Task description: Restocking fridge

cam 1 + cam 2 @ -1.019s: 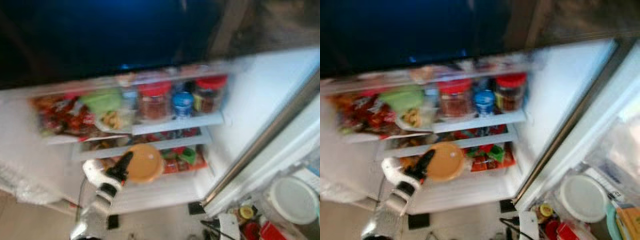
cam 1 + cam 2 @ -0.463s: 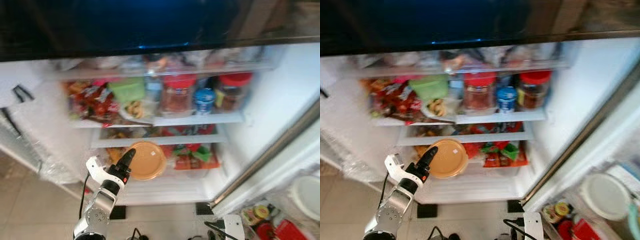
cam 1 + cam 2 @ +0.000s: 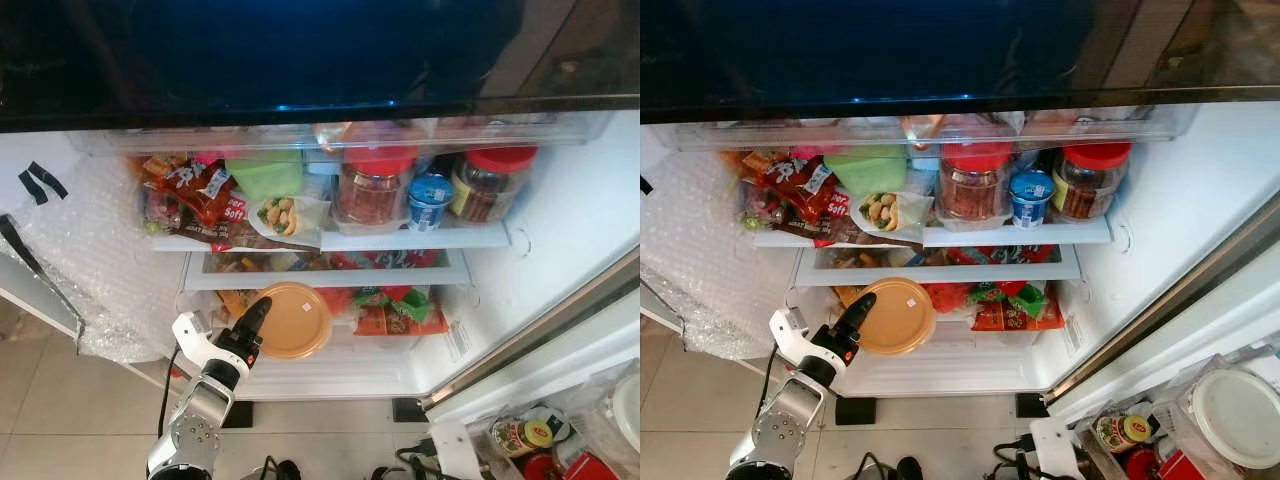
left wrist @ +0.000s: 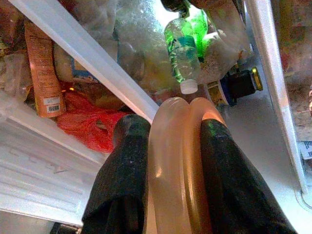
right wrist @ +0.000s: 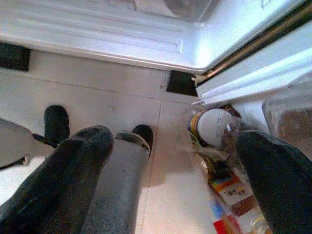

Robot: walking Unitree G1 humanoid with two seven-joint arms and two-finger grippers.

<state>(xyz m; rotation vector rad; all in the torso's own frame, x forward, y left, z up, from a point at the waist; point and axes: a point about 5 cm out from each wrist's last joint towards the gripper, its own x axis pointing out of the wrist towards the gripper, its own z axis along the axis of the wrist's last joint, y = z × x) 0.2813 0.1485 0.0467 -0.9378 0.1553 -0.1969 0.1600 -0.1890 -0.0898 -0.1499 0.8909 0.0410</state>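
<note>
1. Since a second ago the head camera has swung and steadied, so the whole scene has slid and sharpened; the fridge (image 3: 560, 200) now sits sharp and centred, and its bubble-wrapped left wall (image 3: 90, 250) has come into view
2. The orange lidded tub (image 3: 292, 320) keeps the same place against the left pincer (image 3: 252, 318) and the bottom shelf; nothing inside the fridge has shifted
3. The left arm (image 3: 200, 410) reaches up and forward from the near left, its silver forearm slanting toward the lower shelf, with the black fingers (image 3: 246, 335) pointing far and to the right
4. The left pincer is clamped on the tub's edge; the wrist view shows one finger (image 4: 122, 190) on each side of the stacked rim (image 4: 178, 165)
5. The tub is held at the front of the bottom shelf, just left of the green and red packets (image 3: 395, 310)
6. On the shelf above stand two red-lidded jars (image 3: 372, 185) with a small blue-topped cup (image 3: 430, 198) between them
7. The right pincer (image 5: 170, 180) hangs over the tiled floor (image 5: 97, 92) near the fridge's base, its fingers wide apart
</note>
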